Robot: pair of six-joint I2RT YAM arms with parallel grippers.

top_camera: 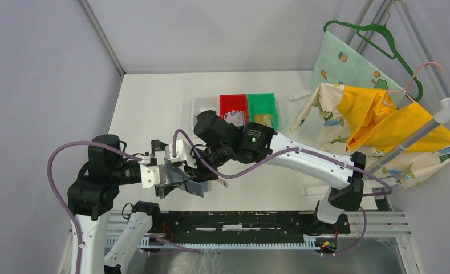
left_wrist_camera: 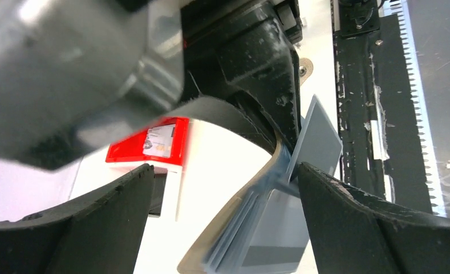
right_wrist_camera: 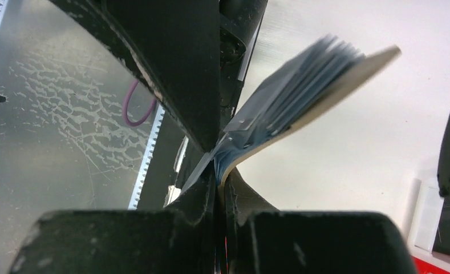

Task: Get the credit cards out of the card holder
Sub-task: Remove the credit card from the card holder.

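**Card holder (right_wrist_camera: 319, 85) pinched by right hand (right_wrist_camera: 218, 177), left hand (left_wrist_camera: 225, 171) spread**

It hangs off the surface (right_wrist_camera: 353, 171), lower centre-left in the top view, between the left fingers. Beside the right hand's tight pinch on its sleeve edge, a grey card (left_wrist_camera: 319, 137) juts toward lower right, well apart from the red bin (left_wrist_camera: 125, 149).

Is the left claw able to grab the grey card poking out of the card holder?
Probably yes. The left claw is open around the grey card, and the right claw pinches the card holder. Nothing seems to block the way.
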